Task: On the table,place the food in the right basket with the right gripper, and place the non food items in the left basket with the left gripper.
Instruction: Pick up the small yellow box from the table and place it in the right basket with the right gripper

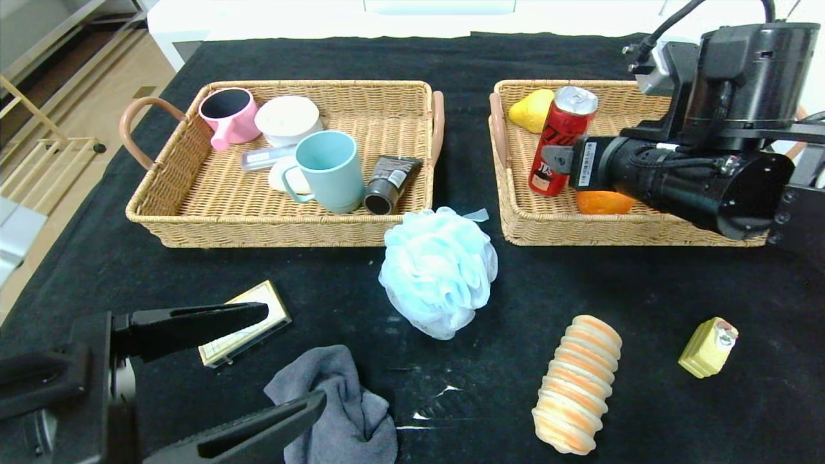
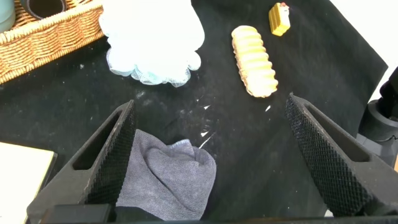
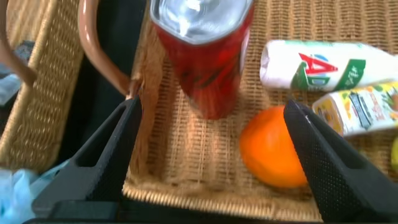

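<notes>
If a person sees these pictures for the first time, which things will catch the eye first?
Probably the pale blue bath sponge on the black cloth between the two baskets, and the red can upright in the right basket, with the open right hand just to the right of it. Nearer, the open left hand hovers over a grey cloth.

Nothing much off-task here, honestly. Black cloth covers the whole table under my left pincer. Just ahead of that pincer's tips I see a few white scuff marks on the cloth. Way off to the pincer's left and farther out there's light wood floor, with a pale wooden rack standing on it. Straight out past the pincer, beyond the far table edge, sits some white furniture; can't tell what it is.
</notes>
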Robot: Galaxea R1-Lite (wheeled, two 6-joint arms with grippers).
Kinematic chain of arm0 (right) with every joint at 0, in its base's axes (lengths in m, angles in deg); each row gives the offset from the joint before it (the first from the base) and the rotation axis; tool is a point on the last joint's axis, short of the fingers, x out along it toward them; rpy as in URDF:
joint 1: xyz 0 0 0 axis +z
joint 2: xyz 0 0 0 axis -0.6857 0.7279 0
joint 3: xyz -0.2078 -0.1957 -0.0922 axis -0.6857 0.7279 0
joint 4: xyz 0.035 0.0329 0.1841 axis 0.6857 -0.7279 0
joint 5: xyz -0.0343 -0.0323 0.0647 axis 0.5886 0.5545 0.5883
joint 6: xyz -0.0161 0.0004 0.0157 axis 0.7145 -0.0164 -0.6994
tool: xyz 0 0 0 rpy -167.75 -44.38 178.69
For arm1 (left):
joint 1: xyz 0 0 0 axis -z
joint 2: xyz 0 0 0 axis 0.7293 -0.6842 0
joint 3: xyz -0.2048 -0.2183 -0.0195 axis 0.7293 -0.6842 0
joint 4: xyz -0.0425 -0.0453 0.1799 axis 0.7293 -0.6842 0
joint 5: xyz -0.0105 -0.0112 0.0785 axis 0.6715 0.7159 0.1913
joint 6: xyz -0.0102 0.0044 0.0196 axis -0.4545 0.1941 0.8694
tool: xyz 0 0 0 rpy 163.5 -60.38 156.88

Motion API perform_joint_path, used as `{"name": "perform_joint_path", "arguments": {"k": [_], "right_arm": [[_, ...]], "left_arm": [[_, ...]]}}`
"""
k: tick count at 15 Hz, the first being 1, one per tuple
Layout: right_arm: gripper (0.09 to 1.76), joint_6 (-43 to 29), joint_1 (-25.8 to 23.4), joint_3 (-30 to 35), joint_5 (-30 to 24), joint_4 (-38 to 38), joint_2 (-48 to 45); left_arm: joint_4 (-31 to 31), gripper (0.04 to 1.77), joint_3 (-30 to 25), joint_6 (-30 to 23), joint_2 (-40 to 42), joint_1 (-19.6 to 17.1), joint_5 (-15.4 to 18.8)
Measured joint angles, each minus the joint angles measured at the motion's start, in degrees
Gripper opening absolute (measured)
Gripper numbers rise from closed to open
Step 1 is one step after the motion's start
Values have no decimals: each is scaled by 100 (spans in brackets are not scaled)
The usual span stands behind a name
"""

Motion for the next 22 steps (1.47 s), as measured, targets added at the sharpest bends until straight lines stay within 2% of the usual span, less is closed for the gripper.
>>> {"name": "perform_joint_path", "arguments": {"k": [5,8,13,16,20,22], "right_arm": [[168,-41,121,452,138,-613,-738],[169,-157,50,652,524,-1263,-1159],[170,-1174,-74,730,584,-3103,-1808],[170,-1854,-364,796,355,-4158,-2025],[170,-2682,-586,829,269,-4951,-2097],[170,-3090,-601,835,46,-5060,-2099]], "left_arm": [[-17,172,0,-9,5,91,-24],[-17,172,-22,-2,10,111,-27],[2,172,-24,-2,11,116,-27],[27,172,-10,-2,55,108,-27],[20,172,-22,44,57,107,-27],[20,172,-22,46,62,107,-27]]}}
